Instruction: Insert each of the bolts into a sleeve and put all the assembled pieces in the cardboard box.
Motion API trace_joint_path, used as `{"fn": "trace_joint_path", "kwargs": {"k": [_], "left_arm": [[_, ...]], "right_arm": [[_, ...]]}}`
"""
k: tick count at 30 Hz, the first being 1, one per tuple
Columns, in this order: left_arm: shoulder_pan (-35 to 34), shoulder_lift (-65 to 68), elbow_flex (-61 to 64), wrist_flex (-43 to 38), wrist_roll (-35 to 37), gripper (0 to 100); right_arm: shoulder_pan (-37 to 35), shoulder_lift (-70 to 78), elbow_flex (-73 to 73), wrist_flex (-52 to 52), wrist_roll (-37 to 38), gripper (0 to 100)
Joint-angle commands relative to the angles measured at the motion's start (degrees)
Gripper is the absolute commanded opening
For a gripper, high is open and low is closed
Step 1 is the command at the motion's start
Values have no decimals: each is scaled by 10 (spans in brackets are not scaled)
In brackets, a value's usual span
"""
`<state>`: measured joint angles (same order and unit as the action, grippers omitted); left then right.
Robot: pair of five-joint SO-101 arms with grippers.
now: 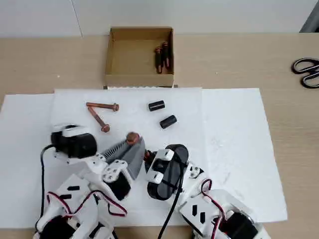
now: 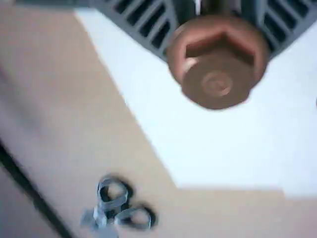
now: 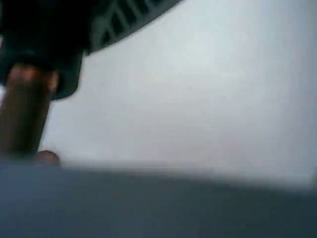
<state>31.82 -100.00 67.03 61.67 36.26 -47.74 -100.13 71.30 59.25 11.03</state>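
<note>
Between the closed fingers of the left gripper [image 1: 132, 144] a copper bolt [image 2: 216, 62] is clamped, its hex head protruding beyond the tips. White paper [image 1: 234, 129] is spread below on a wooden table [image 1: 279, 50], where scissors [image 1: 306, 72] are seen.

A light wooden table [image 1: 224, 55] stretches out below me. A big white paper sheet [image 1: 234, 134] lies flat on it and covers most of the near part. Scissors [image 1: 306, 72] with dark loop handles rest on the bare wood at the far right edge, apart from the sheet, their blades cut off by the frame. Behind the table I see a pale wall [image 1: 199, 12].
</note>
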Motion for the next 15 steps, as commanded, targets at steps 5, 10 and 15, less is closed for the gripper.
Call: {"fn": "trace_joint_path", "kwargs": {"k": [5, 10, 15], "left_arm": [[34, 4, -19, 57, -35, 6], [32, 4, -19, 59, -76, 37], [23, 4, -23, 86, -82, 216]], "right_arm": [[6, -9, -24, -22, 4, 2], [6, -10, -24, -18, 3, 2], [6, -10, -24, -17, 3, 2]]}}
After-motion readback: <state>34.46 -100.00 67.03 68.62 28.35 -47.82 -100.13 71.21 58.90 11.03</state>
